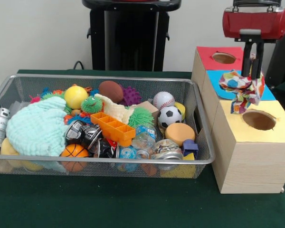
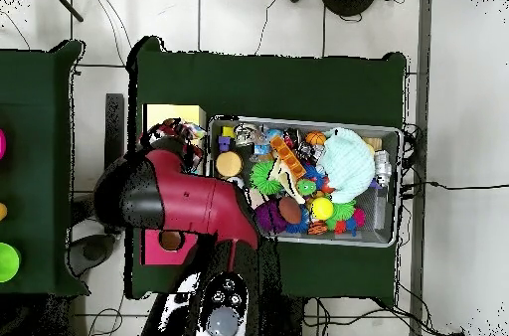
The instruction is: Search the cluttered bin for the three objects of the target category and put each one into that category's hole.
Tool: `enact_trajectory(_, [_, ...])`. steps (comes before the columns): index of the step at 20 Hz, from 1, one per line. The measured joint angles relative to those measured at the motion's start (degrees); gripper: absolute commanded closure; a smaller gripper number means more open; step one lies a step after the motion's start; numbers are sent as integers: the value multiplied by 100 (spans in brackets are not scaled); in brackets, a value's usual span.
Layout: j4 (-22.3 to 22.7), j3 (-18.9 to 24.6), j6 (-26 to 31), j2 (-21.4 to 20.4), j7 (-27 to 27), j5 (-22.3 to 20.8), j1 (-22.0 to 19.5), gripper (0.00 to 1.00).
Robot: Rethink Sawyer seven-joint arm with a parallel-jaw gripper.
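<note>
My gripper (image 1: 253, 75) is shut on the white cloth with multicoloured polka dots (image 1: 241, 91). It holds the cloth hanging over the boxes, just behind the yellow-faced hole (image 1: 259, 120) and in front of the blue face. The wire mesh bin (image 1: 104, 78) stands left of the boxes. In it, the mint-green knit (image 1: 38, 128) lies at the left and the cream knit (image 1: 115, 110) lies in the middle among the toys. In the overhead view my red arm (image 2: 189, 203) covers the boxes; the cloth (image 2: 185, 134) shows beside the yellow face (image 2: 171, 113), and the bin (image 2: 303, 121) lies to the right.
The red-faced hole (image 1: 223, 58) is on the farthest box and the blue face (image 1: 215, 81) is between it and the yellow one. The bin holds several balls, crushed metal cans (image 1: 83, 134), an orange tray (image 1: 112, 127) and a soccer ball (image 1: 169, 116).
</note>
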Motion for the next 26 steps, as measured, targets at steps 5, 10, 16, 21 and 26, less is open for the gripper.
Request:
enact_trajectory(5, [-1, -18, 59, -1, 0, 1, 172, 100])
enact_trajectory(10, [-51, -79, 373, 0, 0, 1, 424, 100])
enact_trajectory(16, [-157, -137, 661, 24, 0, 2, 661, 100])
enact_trajectory(21, [-197, -192, 678, 99, 0, 1, 799, 100])
enact_trajectory(26, [-200, -294, 680, 118, 0, 1, 877, 100])
